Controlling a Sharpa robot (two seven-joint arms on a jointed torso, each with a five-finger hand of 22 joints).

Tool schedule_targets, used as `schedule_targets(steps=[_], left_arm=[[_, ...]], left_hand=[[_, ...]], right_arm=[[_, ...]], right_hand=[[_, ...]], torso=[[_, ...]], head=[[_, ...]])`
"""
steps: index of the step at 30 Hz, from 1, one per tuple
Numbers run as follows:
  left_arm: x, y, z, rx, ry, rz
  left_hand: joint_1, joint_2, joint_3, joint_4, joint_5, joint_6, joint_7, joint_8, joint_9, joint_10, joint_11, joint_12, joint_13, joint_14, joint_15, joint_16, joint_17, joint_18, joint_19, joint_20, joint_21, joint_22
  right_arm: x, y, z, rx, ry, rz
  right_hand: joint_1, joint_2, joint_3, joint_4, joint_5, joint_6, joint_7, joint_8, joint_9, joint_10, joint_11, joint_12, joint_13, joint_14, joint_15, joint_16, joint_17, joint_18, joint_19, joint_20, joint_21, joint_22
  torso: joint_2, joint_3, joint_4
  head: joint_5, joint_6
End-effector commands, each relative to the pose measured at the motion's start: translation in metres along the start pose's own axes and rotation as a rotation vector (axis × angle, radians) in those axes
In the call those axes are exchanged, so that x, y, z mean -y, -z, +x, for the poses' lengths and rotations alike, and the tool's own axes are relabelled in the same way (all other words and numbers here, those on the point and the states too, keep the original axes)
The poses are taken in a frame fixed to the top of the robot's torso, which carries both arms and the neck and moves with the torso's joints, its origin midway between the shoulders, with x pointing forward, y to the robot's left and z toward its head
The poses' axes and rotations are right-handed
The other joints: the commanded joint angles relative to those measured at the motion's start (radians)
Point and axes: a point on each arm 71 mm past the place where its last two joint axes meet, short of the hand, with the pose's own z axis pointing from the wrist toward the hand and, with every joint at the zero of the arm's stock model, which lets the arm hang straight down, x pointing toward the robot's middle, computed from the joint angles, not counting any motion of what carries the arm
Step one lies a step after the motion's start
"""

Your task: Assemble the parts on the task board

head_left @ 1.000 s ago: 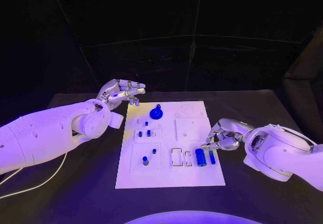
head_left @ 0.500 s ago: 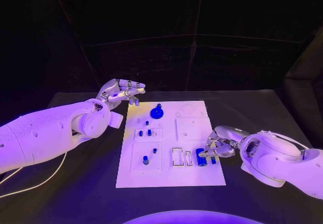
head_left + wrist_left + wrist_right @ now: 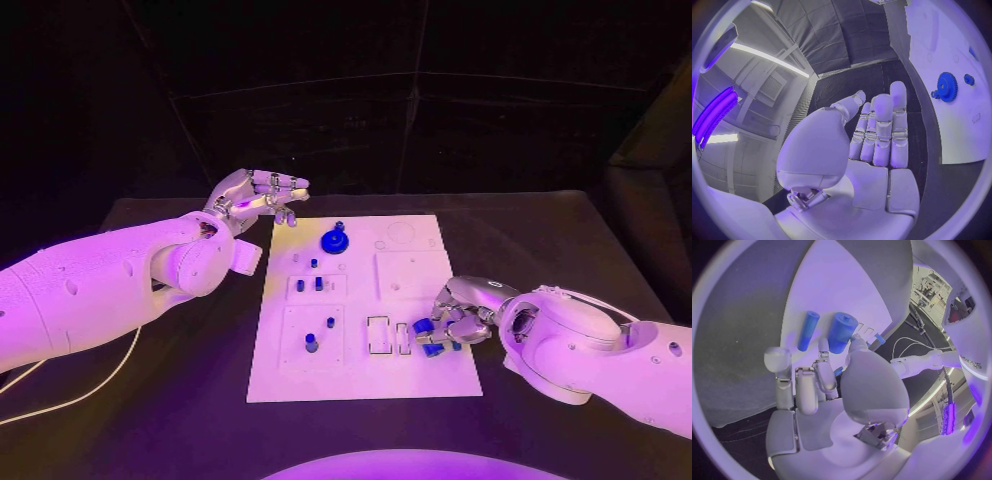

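The white task board (image 3: 361,375) lies mid-table. A thick blue cylinder (image 3: 426,327) (image 3: 842,331) and a thin blue rod (image 3: 454,341) (image 3: 808,330) lie side by side near its right edge. My right hand (image 3: 459,318) (image 3: 820,390) is down over the thick cylinder, fingers apart, with fingertips (image 3: 856,343) around its middle; the cylinder still lies flat. A blue gear (image 3: 335,241) (image 3: 946,86) sits at the far end, and several small blue pegs (image 3: 310,285) stand in the left column. My left hand (image 3: 261,200) (image 3: 873,135) hovers off the far left corner, fingers straight, holding nothing.
Two narrow rectangular slots (image 3: 388,336) lie just left of the cylinder. Round recesses (image 3: 400,234) mark the board's far right corner. A white cable (image 3: 80,395) trails over the black table at the left.
My right hand has moved left and down onto the board, from beside the thin rod to over the thick cylinder. My left hand has stayed put.
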Motion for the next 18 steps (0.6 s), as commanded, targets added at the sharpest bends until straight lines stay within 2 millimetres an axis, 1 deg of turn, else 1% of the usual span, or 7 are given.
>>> schedule_targets(steps=[1,5,9,11,14,17,18], left_arm=[[0.001,0.0,0.0,-0.007,0.006,0.006],[0.001,0.001,-0.001,-0.005,0.006,0.006],[0.001,0.001,-0.001,-0.005,0.006,0.006],[0.001,0.001,-0.001,-0.005,0.006,0.006],[0.001,0.001,-0.002,-0.005,0.006,0.005],[0.001,0.001,-0.001,-0.008,0.007,0.002],[0.001,0.001,-0.001,-0.01,0.008,0.001]], left_hand=[[0.001,0.008,-0.005,0.001,0.0,-0.009,-0.001,-0.002,0.0,-0.005,0.0,0.003,0.001,-0.005,0.0,-0.004,0.0,0.014,-0.003,0.004,-0.007,-0.001],[0.001,0.008,-0.005,0.001,0.0,-0.009,-0.001,-0.002,0.0,-0.005,0.0,0.003,0.001,-0.005,0.0,-0.004,0.0,0.014,-0.003,0.004,-0.007,-0.001],[0.001,0.008,-0.005,0.001,0.0,-0.009,-0.001,-0.002,0.0,-0.005,0.0,0.003,0.001,-0.005,0.0,-0.004,0.0,0.014,-0.003,0.004,-0.007,-0.001],[0.001,0.008,-0.005,0.001,0.0,-0.009,-0.001,-0.002,0.0,-0.005,0.0,0.003,0.001,-0.005,0.0,-0.004,0.0,0.014,-0.003,0.004,-0.007,-0.001],[0.001,0.008,-0.005,0.001,0.0,-0.009,-0.001,-0.002,0.0,-0.005,0.0,0.003,0.001,-0.005,0.0,-0.004,0.0,0.014,-0.003,0.004,-0.007,-0.001],[0.001,0.008,-0.005,0.001,0.0,-0.009,-0.001,-0.002,0.0,-0.005,0.0,0.003,0.001,-0.005,0.0,-0.004,0.0,0.014,-0.003,0.004,-0.007,-0.001],[0.001,0.008,-0.005,0.001,0.0,-0.009,-0.001,-0.002,0.0,-0.005,0.0,0.003,0.001,-0.005,0.0,-0.004,0.0,0.014,-0.003,0.004,-0.007,-0.001]], right_arm=[[0.003,-0.001,0.01,-0.025,0.028,0.018],[0.002,-0.001,0.01,0.004,0.013,0.019],[0.003,0.001,0.006,0.068,-0.02,0.015],[0.002,0.004,0.003,0.102,-0.047,0.008],[0.0,0.007,0.0,0.146,-0.112,-0.009],[-0.005,0.009,-0.001,0.163,-0.168,-0.023],[-0.007,0.01,-0.001,0.165,-0.183,-0.028]], right_hand=[[0.01,0.017,-0.001,-0.003,0.038,-0.005,-0.002,0.01,0.004,0.003,-0.006,0.004,0.006,0.072,-0.008,0.005,0.09,-0.011,0.008,-0.003,0.007,0.004],[0.031,0.034,0.003,-0.006,0.096,0.002,-0.007,0.025,0.018,0.008,-0.009,0.009,0.018,0.074,-0.011,0.009,0.1,-0.012,0.013,-0.005,0.013,0.016],[0.054,0.054,0.007,-0.008,0.171,0.015,-0.016,0.04,0.034,0.029,-0.017,0.036,0.056,0.077,-0.017,0.016,0.117,-0.015,0.022,-0.01,0.023,0.036],[0.063,0.06,0.008,-0.009,0.198,0.021,-0.02,0.046,0.041,0.039,-0.021,0.05,0.074,0.079,-0.02,0.019,0.126,-0.016,0.025,-0.013,0.027,0.041],[0.072,0.069,0.007,-0.007,0.234,0.027,-0.025,0.051,0.052,0.047,-0.026,0.059,0.09,0.08,-0.024,0.023,0.136,-0.016,0.026,-0.018,0.028,0.042],[0.073,0.072,0.007,-0.006,0.241,0.029,-0.026,0.052,0.055,0.048,-0.027,0.059,0.092,0.08,-0.025,0.024,0.138,-0.016,0.026,-0.018,0.027,0.041],[0.073,0.073,0.007,-0.006,0.241,0.029,-0.026,0.052,0.056,0.048,-0.027,0.059,0.091,0.08,-0.025,0.024,0.138,-0.016,0.026,-0.019,0.027,0.041]], torso=[[0.0,-0.0003,0.0013],[0.0,-0.0011,0.0024],[-0.002,-0.0008,0.0017],[-0.001,-0.0001,0.0013],[-0.002,-0.0004,0.0008],[-0.002,-0.0015,0.0009],[-0.002,-0.001,0.0024]], head=[[-0.001,-0.001],[-0.002,-0.001],[0.001,-0.002],[0.002,-0.001],[0.002,0.0],[0.003,0.001],[0.003,0.001]])
